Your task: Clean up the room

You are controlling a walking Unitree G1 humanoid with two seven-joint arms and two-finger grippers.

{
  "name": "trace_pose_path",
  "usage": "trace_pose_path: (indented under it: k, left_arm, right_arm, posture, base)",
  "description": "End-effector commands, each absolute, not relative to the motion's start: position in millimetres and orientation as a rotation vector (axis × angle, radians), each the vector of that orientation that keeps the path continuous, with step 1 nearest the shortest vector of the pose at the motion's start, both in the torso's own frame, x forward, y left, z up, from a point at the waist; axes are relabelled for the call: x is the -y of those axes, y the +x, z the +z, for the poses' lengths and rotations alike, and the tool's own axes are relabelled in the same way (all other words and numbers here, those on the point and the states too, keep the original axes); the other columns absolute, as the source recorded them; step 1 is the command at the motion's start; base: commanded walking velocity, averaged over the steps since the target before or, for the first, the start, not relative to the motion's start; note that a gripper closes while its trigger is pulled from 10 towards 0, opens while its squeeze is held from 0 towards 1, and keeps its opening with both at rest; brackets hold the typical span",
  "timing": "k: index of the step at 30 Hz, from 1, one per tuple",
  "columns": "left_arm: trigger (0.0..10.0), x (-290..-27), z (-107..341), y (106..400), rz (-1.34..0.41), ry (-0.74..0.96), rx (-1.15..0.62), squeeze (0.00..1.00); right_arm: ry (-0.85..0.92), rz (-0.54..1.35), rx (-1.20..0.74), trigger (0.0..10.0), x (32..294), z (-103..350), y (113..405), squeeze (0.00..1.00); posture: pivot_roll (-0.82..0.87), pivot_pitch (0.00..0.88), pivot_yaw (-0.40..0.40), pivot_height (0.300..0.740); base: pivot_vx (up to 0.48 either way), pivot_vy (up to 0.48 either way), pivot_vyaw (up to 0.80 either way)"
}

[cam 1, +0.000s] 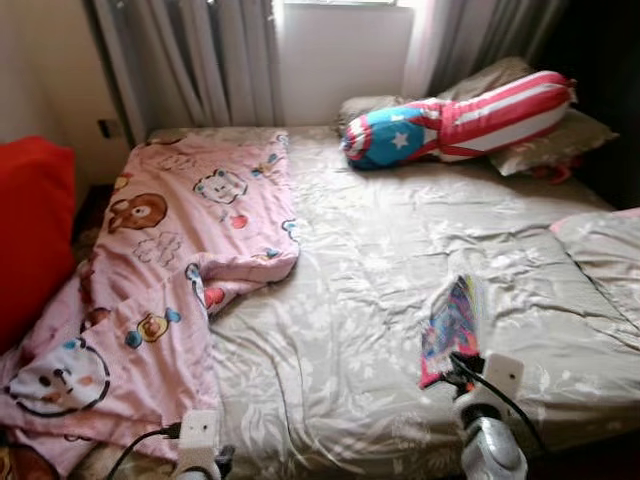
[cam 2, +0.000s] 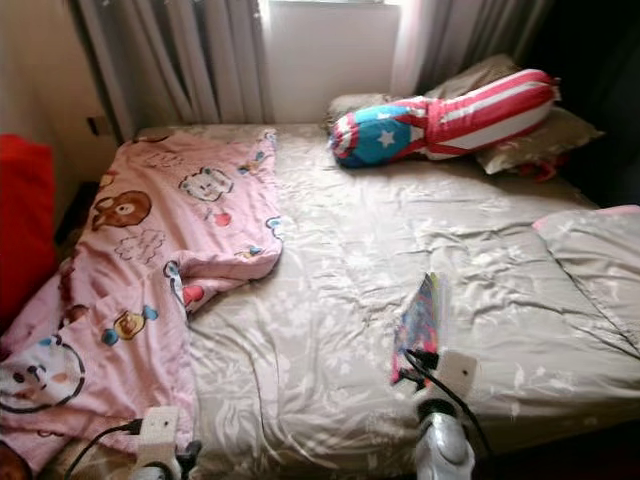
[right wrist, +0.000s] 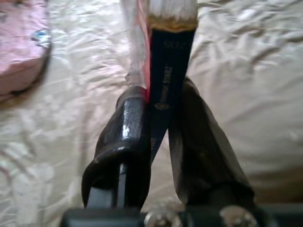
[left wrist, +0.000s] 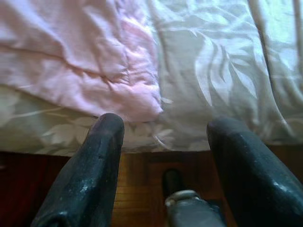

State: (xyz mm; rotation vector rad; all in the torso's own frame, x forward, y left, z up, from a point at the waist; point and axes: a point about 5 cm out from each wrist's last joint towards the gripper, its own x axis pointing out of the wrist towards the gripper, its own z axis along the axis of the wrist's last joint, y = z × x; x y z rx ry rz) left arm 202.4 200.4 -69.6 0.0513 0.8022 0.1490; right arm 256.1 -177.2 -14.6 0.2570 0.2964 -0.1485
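Right now I have the right tool (right wrist: 158,142) clenched on a thin, flat colourful book (cam 1: 449,328), its dark spine pinched between the two black fingers (right wrist: 128,137). From the head camera, that book sits at the lower right of the frame, standing on edge over the beige leaf-patterned bedsheet (cam 1: 360,300) near the foot of the bed. My left tool (left wrist: 163,156) is released, fingers spread apart, at the bottom left of the frame by the bed's edge, just beside the hanging corner of the pink cartoon-print blanket (cam 1: 170,260). That blanket covers the left half of the bed. At the upper right, a long red-and-white striped bolster with a blue starred end (cam 1: 460,120) lies across grey pillows (cam 1: 550,145) under the curtained window. A red cushion (cam 1: 30,230) fills the left edge.
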Motion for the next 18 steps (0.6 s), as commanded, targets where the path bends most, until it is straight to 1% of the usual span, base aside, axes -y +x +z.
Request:
trace_pose_path:
  k: [1, 18]
  left_arm:
    - [10.0, -192.3, -71.7, 201.5, 0.115, 0.057, -0.818, 0.0]
    - [10.0, -192.1, -71.8, 201.4, 0.108, 0.062, -0.821, 0.0]
  right_arm:
    - [0.241, -0.176, -0.239, 10.0, 188.2, -6.0, 260.4, 0.0]
    - [0.236, -0.153, -0.243, 10.0, 185.1, -6.2, 261.7, 0.0]
  posture:
    - [-0.09, 0.0, -0.044, 0.74]
    - [-0.09, 0.0, -0.043, 0.74]
  base:
    - [0.0, -0.454, 0.0]
    - [0.0, -0.452, 0.0]
